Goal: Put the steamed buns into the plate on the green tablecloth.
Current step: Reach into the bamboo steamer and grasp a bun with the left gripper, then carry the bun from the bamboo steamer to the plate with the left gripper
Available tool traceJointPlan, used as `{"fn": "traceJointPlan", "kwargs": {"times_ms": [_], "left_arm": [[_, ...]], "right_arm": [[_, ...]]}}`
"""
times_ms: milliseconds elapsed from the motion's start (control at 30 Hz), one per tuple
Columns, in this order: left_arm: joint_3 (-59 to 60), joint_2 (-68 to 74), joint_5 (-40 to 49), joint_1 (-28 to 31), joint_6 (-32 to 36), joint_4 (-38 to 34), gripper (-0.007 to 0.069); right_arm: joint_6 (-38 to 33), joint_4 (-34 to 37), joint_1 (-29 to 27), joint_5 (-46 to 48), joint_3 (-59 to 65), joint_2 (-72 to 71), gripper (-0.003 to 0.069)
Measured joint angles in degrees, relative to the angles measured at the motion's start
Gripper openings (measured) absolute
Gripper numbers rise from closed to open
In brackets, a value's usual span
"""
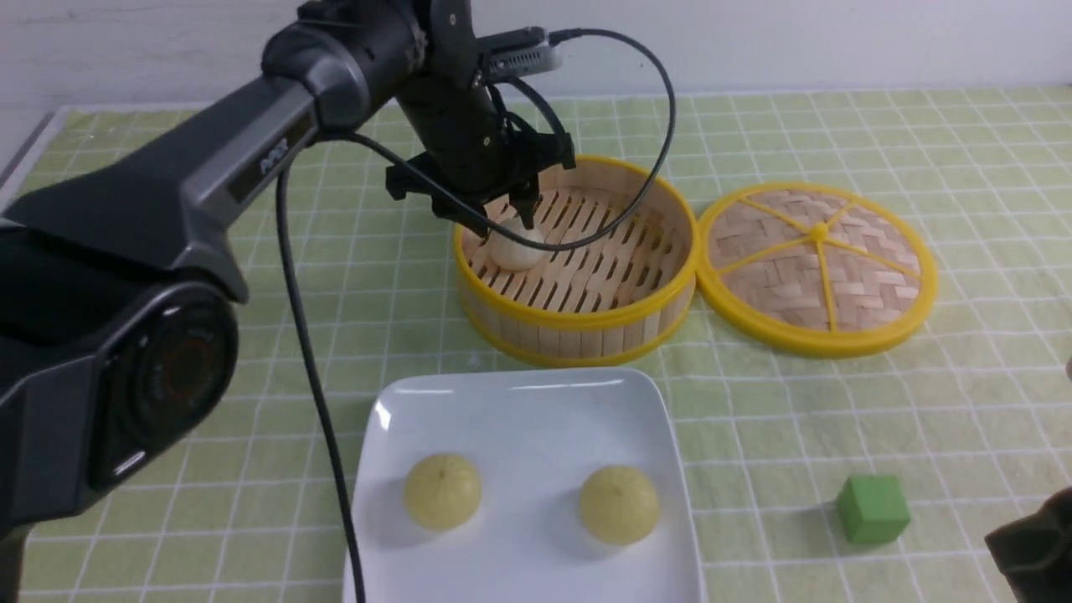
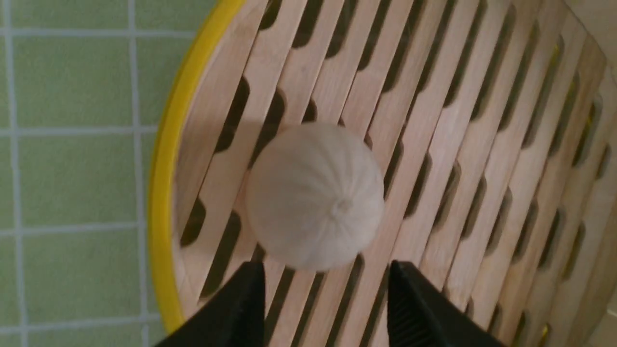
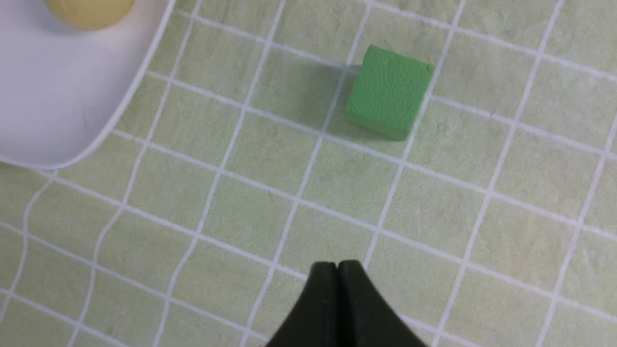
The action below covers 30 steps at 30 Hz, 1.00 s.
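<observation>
Over the steamer's (image 1: pixel 586 322) left side, the left arm (image 1: pixel 251 159) is reaching forward and angling down, the left gripper (image 1: pixel 507 224) holding its fingers wide apart astride the off-white bun (image 2: pixel 313 197); contact is unclear. Two yellow buns (image 1: pixel 443 491) are sitting on the plate (image 1: pixel 519 402). Rightward, the right gripper (image 3: pixel 337 270) is hovering, fingers pressed together, above the green tablecloth (image 1: pixel 837 419) near the green cube (image 3: pixel 388 91).

Bamboo steamer (image 1: pixel 578 333), woven lid (image 1: pixel 816 268) just beside it, green cube (image 1: pixel 873 507) apart
</observation>
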Motion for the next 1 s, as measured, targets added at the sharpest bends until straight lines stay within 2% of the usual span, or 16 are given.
{"fn": "traceJointPlan", "kwargs": {"times_ms": [133,200,300,400,467,533,567,600,633,767,867,1000], "left_arm": [[-1.87,3.97,-2.39,0.00,0.00,0.00,0.0372],[-1.87,4.62,-2.66,0.00,-0.13,0.07,0.0347],[-1.93,5.04,-2.60,0.00,-0.18,0.07,0.0247],[-2.25,4.66,-0.87,0.00,-0.04,-1.14,0.0074],[-2.25,3.59,1.30,0.08,1.27,-5.28,0.0034],[-2.25,2.89,2.45,0.17,2.49,-7.66,0.0030],[-2.11,0.54,4.96,0.15,6.70,-12.65,0.0029],[-2.06,-0.14,5.71,0.15,7.78,-13.38,0.0028],[-2.06,-3.24,7.93,0.03,11.84,-14.54,0.0027],[-0.59,-10.49,9.61,-0.11,15.71,-11.87,0.0027],[7.48,-19.62,9.87,-0.03,15.95,-8.57,0.0027],[26.08,-30.93,9.98,-0.75,15.95,-9.30,0.0027]], "right_arm": [[0.00,0.05,0.00,-0.05,0.00,0.00,-0.0008],[0.00,0.11,0.00,-0.31,0.04,0.00,-0.0006],[0.00,0.49,0.00,-0.58,0.04,0.00,-0.0005],[0.00,0.89,0.00,-0.64,0.04,0.00,-0.0001],[0.00,0.95,0.00,-0.64,0.04,0.00,-0.0001],[0.00,1.00,0.00,-0.64,0.04,0.00,-0.0001],[0.00,1.00,0.00,-0.64,0.04,0.00,0.0000],[0.00,1.00,0.00,-0.64,0.04,0.00,0.0000],[0.00,1.00,0.00,-0.64,0.04,0.00,0.0001],[0.00,1.13,0.00,-0.57,0.04,-0.05,0.0003],[0.00,1.78,0.00,-0.37,0.04,-0.05,0.0005],[0.00,2.04,0.00,-0.37,0.04,-0.05,0.0008]]}}
